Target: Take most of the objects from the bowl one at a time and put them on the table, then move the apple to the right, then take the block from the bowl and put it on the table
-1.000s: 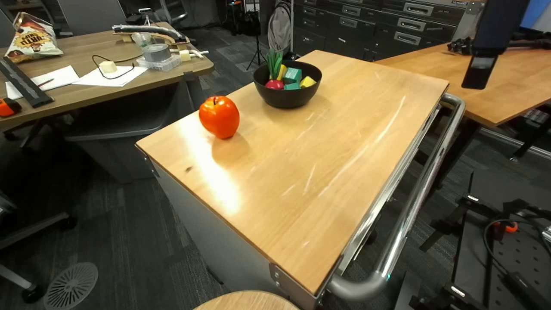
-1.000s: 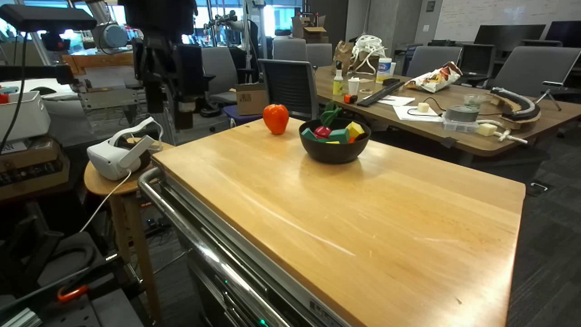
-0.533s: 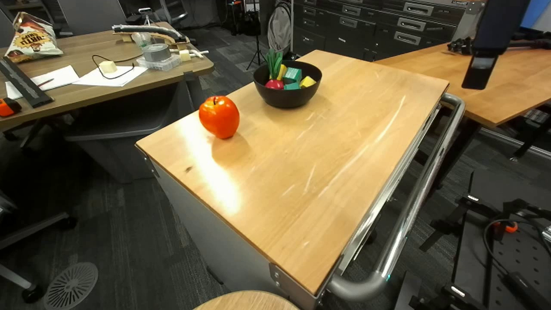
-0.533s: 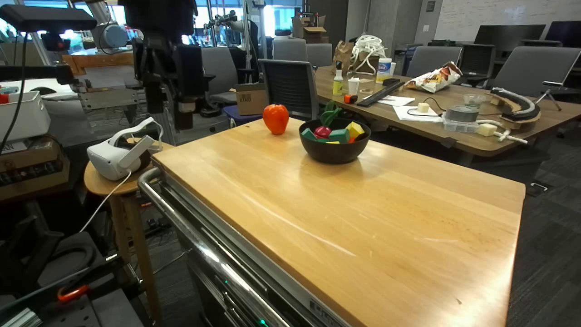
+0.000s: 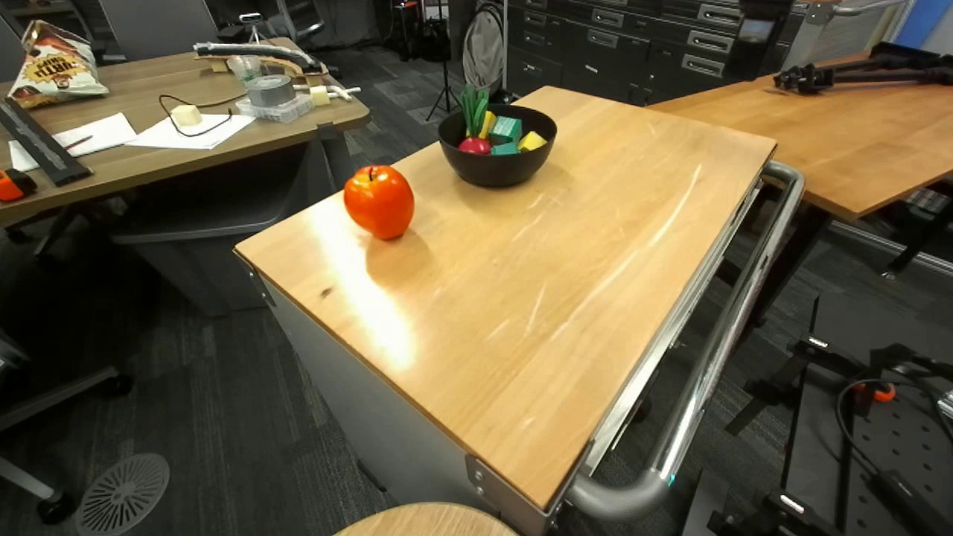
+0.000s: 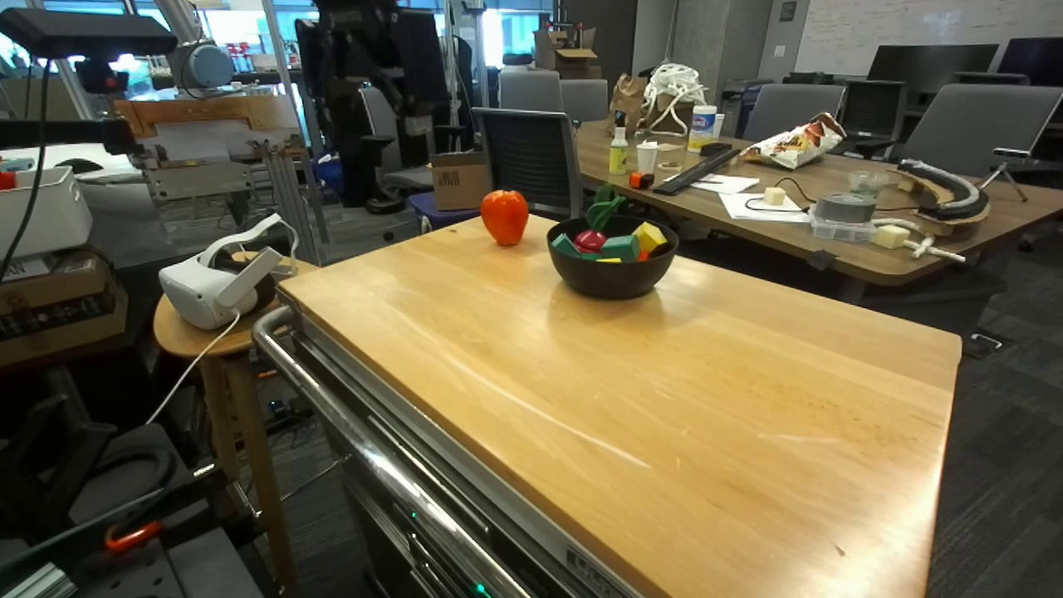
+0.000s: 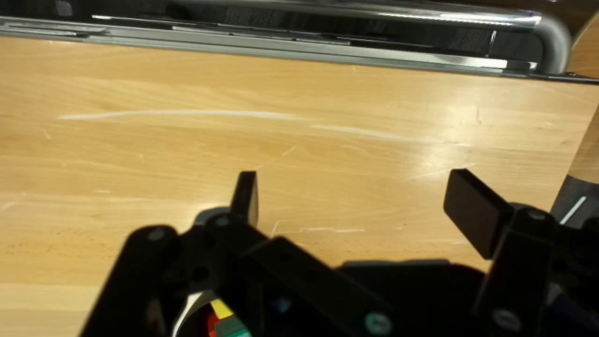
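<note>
Table (image 5: 566, 260): topped with light wood.
Claw (image 7: 354, 196): spread wide.
Bowl (image 5: 497, 171): set on the table.
Apple (image 5: 380, 202): set on the table, at eight o'clock from the bowl in an exterior view.
Blocks (image 5: 506, 130): held inside the bowl.
</note>
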`<act>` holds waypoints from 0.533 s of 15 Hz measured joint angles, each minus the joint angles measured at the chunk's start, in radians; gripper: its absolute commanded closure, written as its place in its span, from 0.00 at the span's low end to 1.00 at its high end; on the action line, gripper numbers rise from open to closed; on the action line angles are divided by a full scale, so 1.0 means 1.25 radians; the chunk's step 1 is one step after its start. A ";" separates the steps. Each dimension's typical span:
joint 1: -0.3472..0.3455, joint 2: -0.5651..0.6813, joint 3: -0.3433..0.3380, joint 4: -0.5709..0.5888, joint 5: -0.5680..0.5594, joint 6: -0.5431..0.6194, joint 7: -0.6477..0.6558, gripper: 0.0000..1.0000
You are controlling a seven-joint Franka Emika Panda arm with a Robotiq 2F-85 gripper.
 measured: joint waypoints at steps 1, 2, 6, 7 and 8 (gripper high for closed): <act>0.003 0.016 -0.003 0.014 0.000 -0.003 -0.006 0.00; 0.003 0.027 -0.004 0.021 0.001 -0.004 -0.010 0.00; 0.002 0.037 -0.002 0.019 -0.001 0.001 -0.003 0.00; 0.001 0.037 0.000 0.019 -0.007 0.010 0.011 0.00; 0.000 0.038 0.004 0.020 -0.017 0.030 0.024 0.00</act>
